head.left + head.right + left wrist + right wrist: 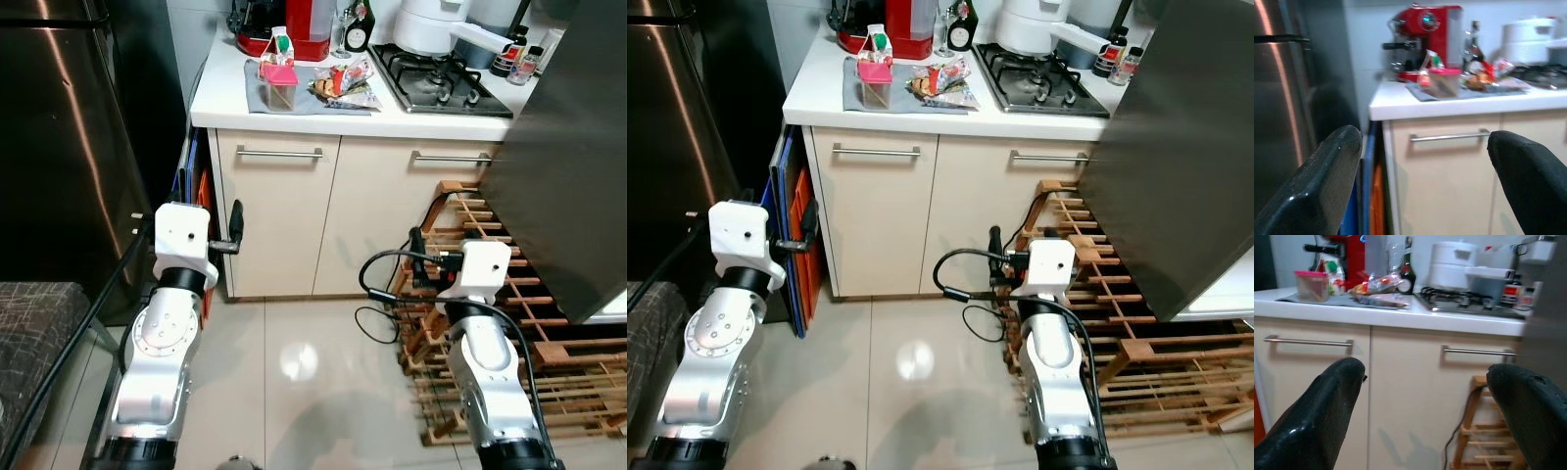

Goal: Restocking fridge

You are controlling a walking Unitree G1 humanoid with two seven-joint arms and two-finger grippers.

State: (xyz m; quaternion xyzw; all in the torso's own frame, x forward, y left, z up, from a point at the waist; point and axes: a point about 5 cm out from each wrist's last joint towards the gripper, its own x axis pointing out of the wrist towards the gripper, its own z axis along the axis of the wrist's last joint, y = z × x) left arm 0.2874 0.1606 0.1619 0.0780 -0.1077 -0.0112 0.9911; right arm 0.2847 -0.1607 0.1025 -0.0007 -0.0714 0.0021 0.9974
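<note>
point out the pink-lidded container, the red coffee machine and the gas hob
pink-lidded container [278, 88], left eye view, on its clear side wall
red coffee machine [1435, 34], left wrist view, on its red front
gas hob [441, 83], left eye view, on the burner grate

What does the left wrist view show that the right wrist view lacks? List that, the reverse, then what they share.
Left wrist view, not right: the steel fridge and the blue boards beside the cabinet. Right wrist view, not left: the wooden rack on the floor and the second cabinet handle. Both: the white counter, pink-lidded container, red coffee machine, dark bottle, white cooker and gas hob.
</note>
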